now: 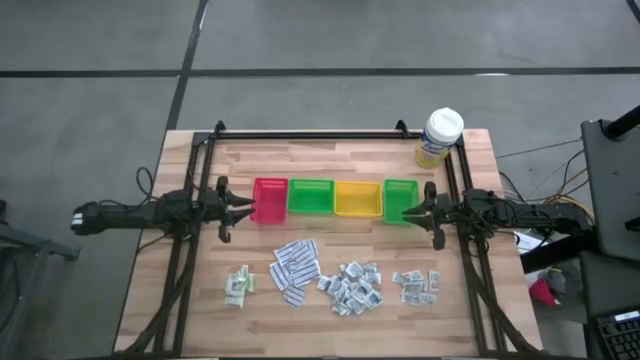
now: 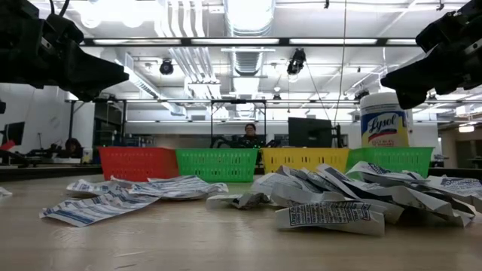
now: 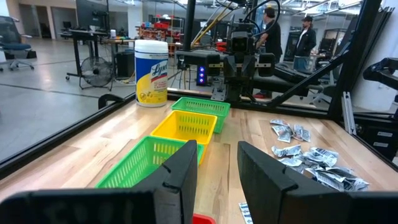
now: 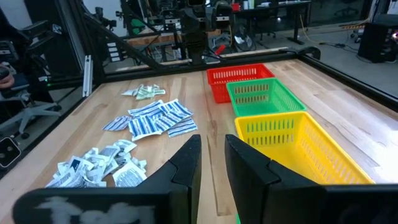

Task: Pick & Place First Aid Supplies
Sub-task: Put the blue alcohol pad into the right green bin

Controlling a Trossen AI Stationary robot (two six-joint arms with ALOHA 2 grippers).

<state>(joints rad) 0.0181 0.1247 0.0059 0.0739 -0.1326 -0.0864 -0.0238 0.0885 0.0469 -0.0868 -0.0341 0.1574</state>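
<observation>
left gripper: above red tray, jaws apart, empty | right gripper: above green tray, jaws apart, empty | 4 packet piles untouched

Four trays in a row mid-table; tub behind their right end; four packet piles in front; grippers flank the row.

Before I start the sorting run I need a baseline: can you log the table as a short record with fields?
trays: red tray, green tray, yellow tray, second green tray, in one row
supplies: four piles nearer the front edge: pale green sachets, long white strips, grey-white squares, small packets
tub: back right corner
left gripper: open, empty, by red tray
right gripper: open, empty, by second green tray
</observation>
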